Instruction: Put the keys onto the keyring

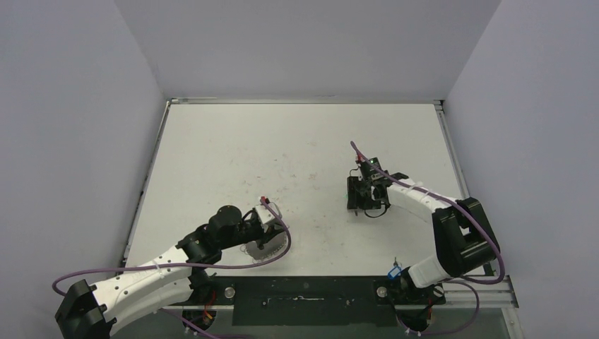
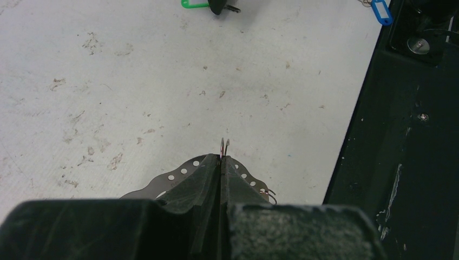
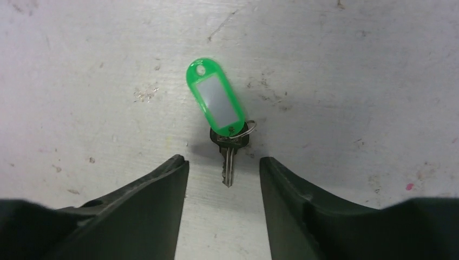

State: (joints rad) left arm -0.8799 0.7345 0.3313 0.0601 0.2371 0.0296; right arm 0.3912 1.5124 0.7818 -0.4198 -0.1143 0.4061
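Green-tagged key (image 3: 215,103) lies flat on the white table (image 3: 352,65), mid-right, its tag pointing away and its metal blade toward the right gripper (image 3: 223,161). It looks tiny, light and rigid, and likely to skid. The plastic tag seems the broadest place to pinch. The gripper's jaws stand partly apart, straddling the blade without touching the key. The blue-tagged key (image 2: 382,12) lies at the table's near edge, well apart. The left gripper (image 2: 222,160) is clamped tight on the thin keyring (image 2: 184,171), near the front left.

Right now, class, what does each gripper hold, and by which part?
The left gripper pinches the flat grey metal disc keyring by its rim. The right gripper holds nothing, open astride the green-tagged metal key.
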